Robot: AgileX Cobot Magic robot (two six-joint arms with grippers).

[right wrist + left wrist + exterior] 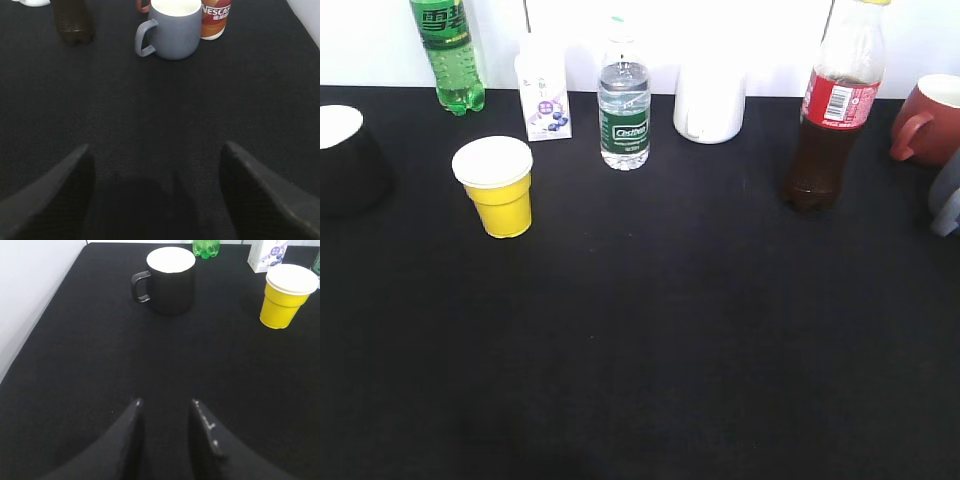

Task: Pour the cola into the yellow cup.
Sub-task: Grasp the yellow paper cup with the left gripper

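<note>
The cola bottle [835,110], with dark drink, red label and yellow cap, stands upright at the back right; its dark base shows in the right wrist view [73,22]. The yellow cup [498,186] stands upright at the left, white inside, and also shows in the left wrist view [286,296]. My left gripper [166,402] is open and empty above bare cloth, well short of the cup. My right gripper [156,146] is wide open and empty, short of the bottle. Neither gripper shows in the exterior view.
A black mug [168,279] sits at the far left. Along the back stand a green soda bottle [447,52], a small carton [544,97], a water bottle [623,108] and a white mug [709,103]. A red mug [932,120], grey mug [172,31] and Nescafe can [215,19] crowd the right.
</note>
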